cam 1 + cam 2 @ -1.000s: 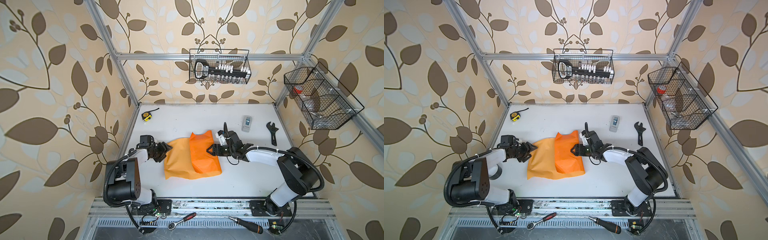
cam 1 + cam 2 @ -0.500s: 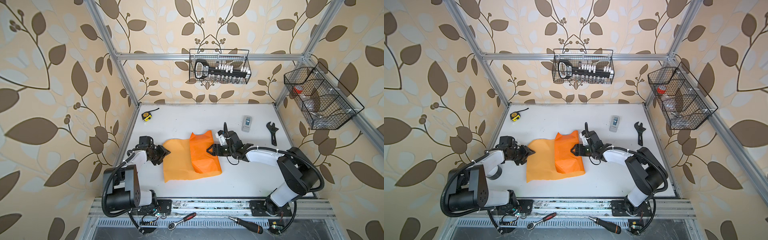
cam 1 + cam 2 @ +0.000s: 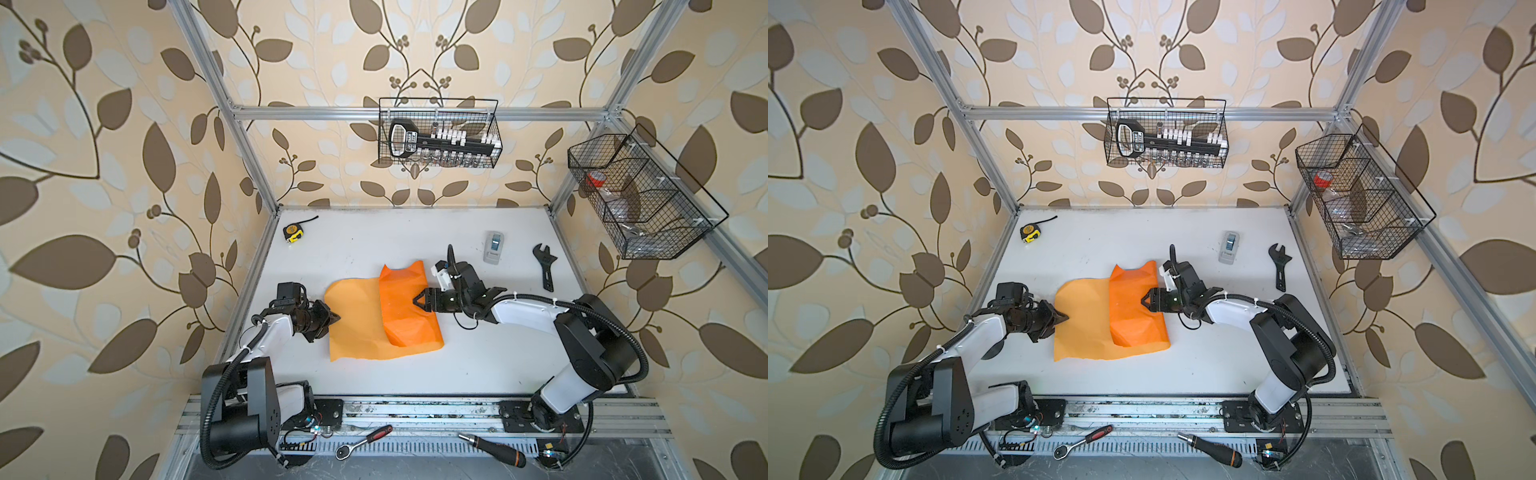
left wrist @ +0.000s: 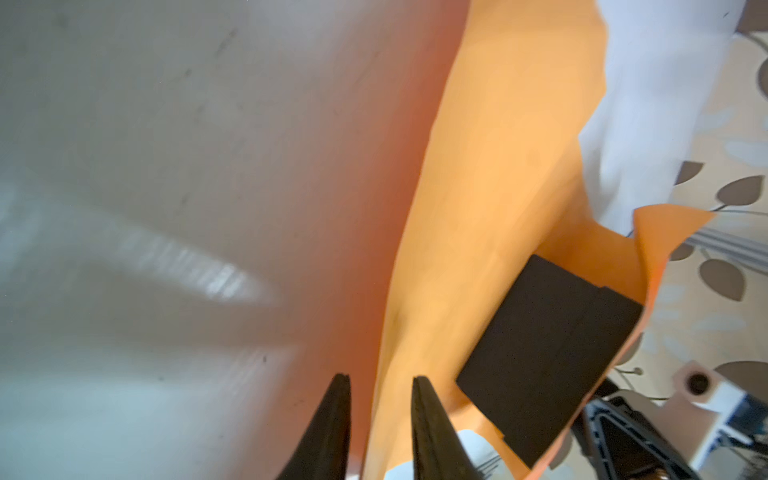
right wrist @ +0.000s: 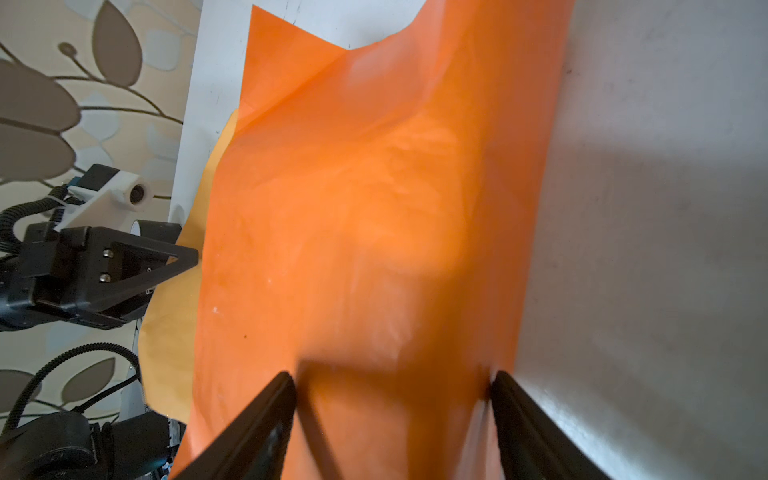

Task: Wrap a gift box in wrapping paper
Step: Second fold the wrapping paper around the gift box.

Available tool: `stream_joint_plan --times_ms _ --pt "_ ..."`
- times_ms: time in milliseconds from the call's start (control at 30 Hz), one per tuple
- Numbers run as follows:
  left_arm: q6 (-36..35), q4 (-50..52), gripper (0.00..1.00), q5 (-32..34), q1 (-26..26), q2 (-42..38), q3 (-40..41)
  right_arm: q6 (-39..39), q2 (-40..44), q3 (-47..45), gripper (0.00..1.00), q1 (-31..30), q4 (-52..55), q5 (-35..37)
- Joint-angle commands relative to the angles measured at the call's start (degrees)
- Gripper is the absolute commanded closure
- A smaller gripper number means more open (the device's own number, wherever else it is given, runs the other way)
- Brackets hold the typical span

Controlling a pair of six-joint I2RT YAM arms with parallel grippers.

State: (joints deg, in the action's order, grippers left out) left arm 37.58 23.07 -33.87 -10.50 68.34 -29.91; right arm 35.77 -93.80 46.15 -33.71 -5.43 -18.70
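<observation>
The orange wrapping paper [image 3: 357, 328] lies mid-table, its right part folded over as a darker flap [image 3: 1133, 307]. The black gift box [image 4: 548, 353] shows only in the left wrist view, under that flap. My left gripper [image 3: 336, 318] [image 3: 1064, 316] sits at the paper's left edge. Its jaws [image 4: 380, 378] stand a narrow gap apart with the edge between them. My right gripper [image 3: 417, 300] [image 5: 392, 374] is at the flap's right side, jaws wide and pressed on the paper-covered box from both sides.
A grey tape dispenser [image 3: 493, 247], a black wrench [image 3: 545, 268] and a yellow tape measure [image 3: 292, 232] lie toward the back of the table. Wire baskets [image 3: 438, 133] [image 3: 640, 195] hang on the walls. A ratchet [image 3: 363, 440] and a screwdriver [image 3: 492, 449] rest on the front rail.
My left gripper's jaws have come from wide apart to a narrow gap around the paper's left edge, and it has edged toward the front of the table. The right arm has not moved.
</observation>
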Motion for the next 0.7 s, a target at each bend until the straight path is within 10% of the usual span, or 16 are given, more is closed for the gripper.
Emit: stream_joint_plan --times_ms 0,667 --pt "0.12 0.49 0.88 -6.55 0.68 -1.13 -3.29 -0.43 -0.61 -1.0 0.25 -0.56 1.55 -0.11" --pt "-4.8 9.42 1.0 -9.81 20.79 4.44 -22.28 -0.79 -0.51 -0.62 0.23 -0.57 2.63 0.41"
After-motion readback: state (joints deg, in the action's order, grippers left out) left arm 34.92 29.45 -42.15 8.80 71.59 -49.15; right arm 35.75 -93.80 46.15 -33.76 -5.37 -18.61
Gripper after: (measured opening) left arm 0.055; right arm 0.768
